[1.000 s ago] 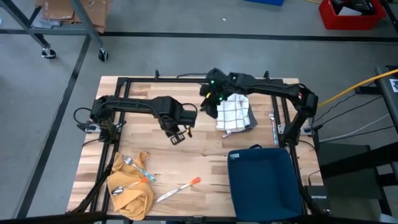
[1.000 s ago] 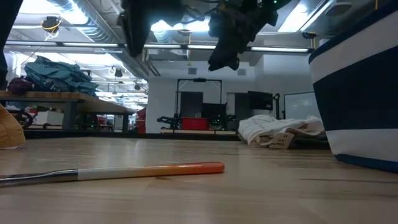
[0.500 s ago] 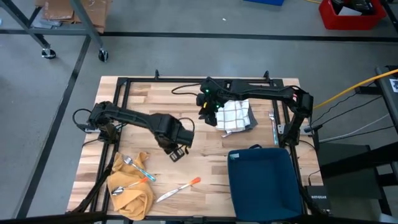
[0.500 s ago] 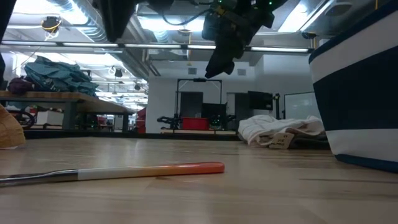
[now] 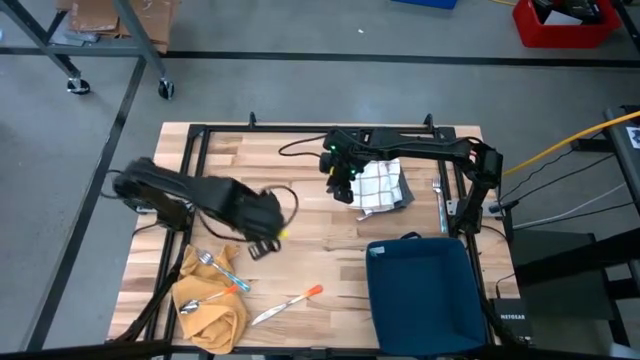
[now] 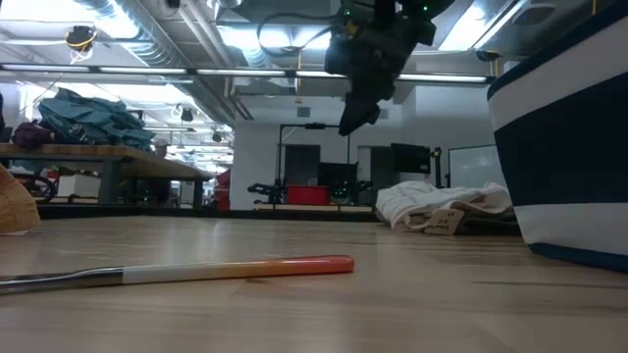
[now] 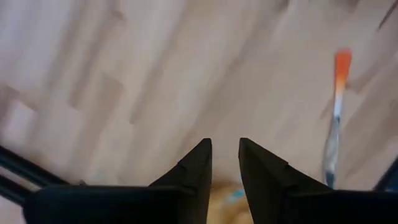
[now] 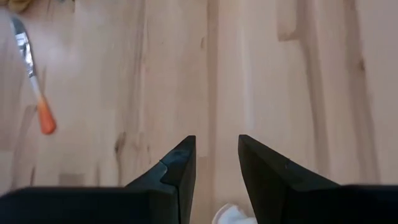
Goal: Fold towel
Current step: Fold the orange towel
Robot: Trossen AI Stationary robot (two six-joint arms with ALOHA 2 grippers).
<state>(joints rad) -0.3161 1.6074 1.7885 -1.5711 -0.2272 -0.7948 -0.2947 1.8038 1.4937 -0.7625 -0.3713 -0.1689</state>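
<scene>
High view: left gripper (image 5: 262,249) moved toward yellow cloth (image 5: 212,305), fingers slightly parted, empty. Right gripper (image 5: 340,190) beside white checked towel (image 5: 377,184), parted, empty. Low view alone shows towel tag.

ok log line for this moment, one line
left gripper: open, empty, above table near yellow cloth | right gripper: open, empty, beside towel | towel: loosely folded

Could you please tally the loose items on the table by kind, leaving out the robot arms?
Cloths: 2, the white checked towel and the yellow cloth
Utensils: 4, two forks, a spoon and the orange-handled knife
Bags: 1, the navy tote
Total: 7
</scene>
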